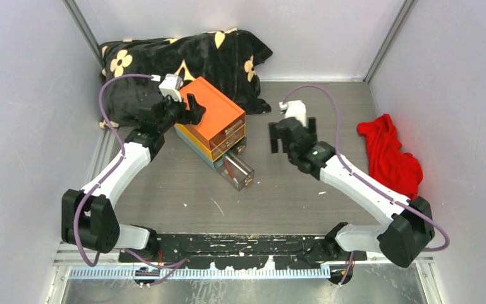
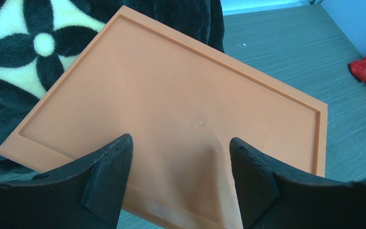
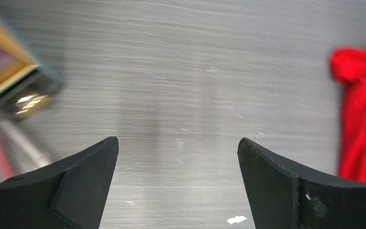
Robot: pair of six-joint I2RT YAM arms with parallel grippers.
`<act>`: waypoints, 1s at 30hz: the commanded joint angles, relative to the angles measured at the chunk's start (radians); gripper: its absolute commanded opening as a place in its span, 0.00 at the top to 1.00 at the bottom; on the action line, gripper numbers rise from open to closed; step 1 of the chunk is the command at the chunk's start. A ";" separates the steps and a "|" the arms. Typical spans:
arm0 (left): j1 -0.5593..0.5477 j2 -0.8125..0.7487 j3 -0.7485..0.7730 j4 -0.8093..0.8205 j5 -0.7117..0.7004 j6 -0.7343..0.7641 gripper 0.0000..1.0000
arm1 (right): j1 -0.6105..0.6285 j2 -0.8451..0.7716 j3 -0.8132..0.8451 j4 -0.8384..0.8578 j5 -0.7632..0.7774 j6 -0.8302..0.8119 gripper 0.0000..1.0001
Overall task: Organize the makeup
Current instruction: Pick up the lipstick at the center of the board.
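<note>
A grey wood-grain table (image 1: 291, 196) carries everything. In its far left corner lies a black fleecy blanket (image 1: 183, 57) with cream flowers. Just in front of it, set at an angle, stands an orange box (image 1: 212, 111) with its lowest clear drawer (image 1: 239, 172) pulled out toward the near side. A crumpled red cloth (image 1: 389, 155) lies well apart at the right edge, and a few white specks (image 1: 217, 206) dot the middle

The open drawer (image 1: 247, 179) holds a red pencil (image 1: 230, 167).
</note>
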 commanded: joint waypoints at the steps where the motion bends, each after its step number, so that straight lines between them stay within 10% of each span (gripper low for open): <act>1: 0.000 0.038 -0.013 -0.143 -0.004 -0.011 0.25 | -0.153 -0.074 0.026 -0.255 0.076 0.118 0.00; 17: 0.000 0.034 -0.021 -0.112 0.063 -0.057 0.24 | -0.745 -0.051 0.026 -0.505 -0.151 0.075 0.00; 30: 0.001 0.034 -0.028 -0.087 0.104 -0.089 0.24 | -0.939 0.027 -0.093 -0.357 -0.250 0.252 0.04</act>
